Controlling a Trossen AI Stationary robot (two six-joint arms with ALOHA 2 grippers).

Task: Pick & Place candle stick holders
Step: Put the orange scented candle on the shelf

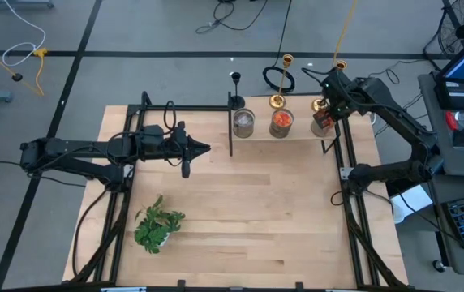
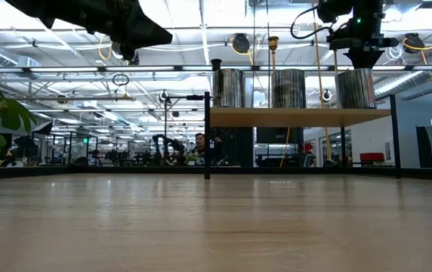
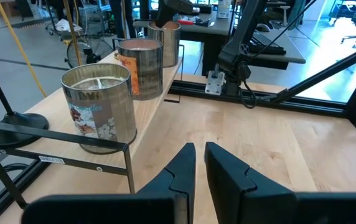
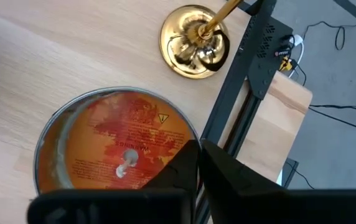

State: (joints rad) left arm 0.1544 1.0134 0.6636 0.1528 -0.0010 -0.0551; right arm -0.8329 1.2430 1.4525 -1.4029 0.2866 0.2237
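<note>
Three candle stick holders stand on their round bases on the raised shelf [image 1: 297, 134] at the table's far edge: a black one [image 1: 235, 89], a gold one [image 1: 279, 96] in the middle and a gold one [image 1: 321, 104] at the right. The right one's shiny base [image 4: 195, 42] shows in the right wrist view. My right gripper [image 4: 198, 158] is shut, hovering just above the right candle tin [image 4: 119, 149] beside that base. My left gripper [image 1: 205, 148] is shut and empty, high over the table left of the shelf. The black holder's base [image 3: 16, 121] shows in its wrist view.
Three metal candle tins [image 1: 242, 123], [image 1: 281, 122], [image 1: 323, 122] stand on the shelf in front of the holders. A green leafy plant [image 1: 157, 225] sits at the near left. Black frame rails [image 1: 347, 162] run along the table's sides. Bare wood lies between the plant and the shelf.
</note>
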